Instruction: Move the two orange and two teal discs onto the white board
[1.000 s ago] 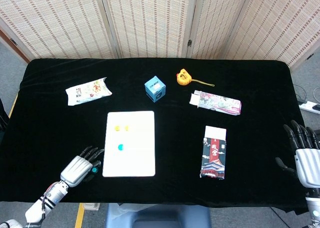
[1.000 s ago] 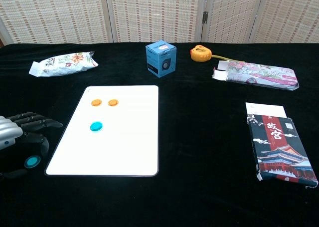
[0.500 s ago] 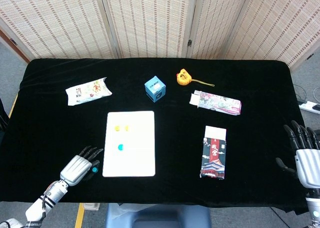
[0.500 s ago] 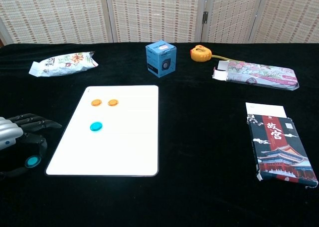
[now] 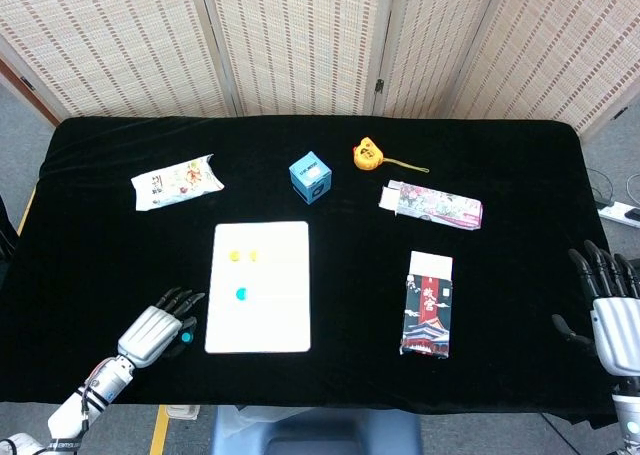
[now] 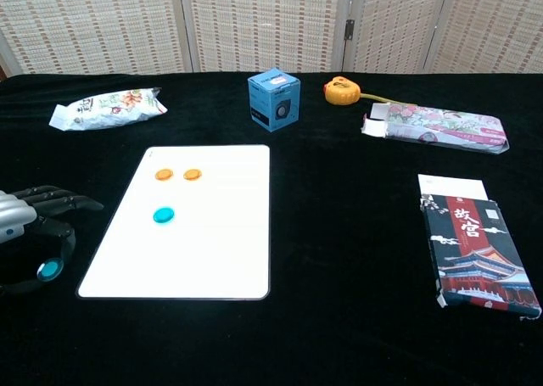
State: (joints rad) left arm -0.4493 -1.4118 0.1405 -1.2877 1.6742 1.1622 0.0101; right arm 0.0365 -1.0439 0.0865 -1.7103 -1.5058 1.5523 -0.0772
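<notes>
From the head view, the left hand (image 5: 152,333) has drawn slightly back from the white board (image 5: 275,320), pinching a teal disc (image 5: 186,338) just left of the board's near corner; the right hand (image 5: 612,305) hangs open, far right of the board. From the chest view, the board carries two orange discs (image 6: 164,175) (image 6: 193,175) and one teal disc (image 6: 164,215). The fourth, teal (image 6: 50,271), sits in the left hand beside the board, so one placement likely remains.

- white board (image 6: 204,233): flat rectangle, long side running away from the robot
- two orange discs (image 6: 164,175) (image 6: 193,175): side by side near its far left corner
- teal disc (image 6: 164,215): on the board, nearer; second teal disc (image 6: 51,271) off its left edge, in the left hand (image 6: 21,233)
</notes>
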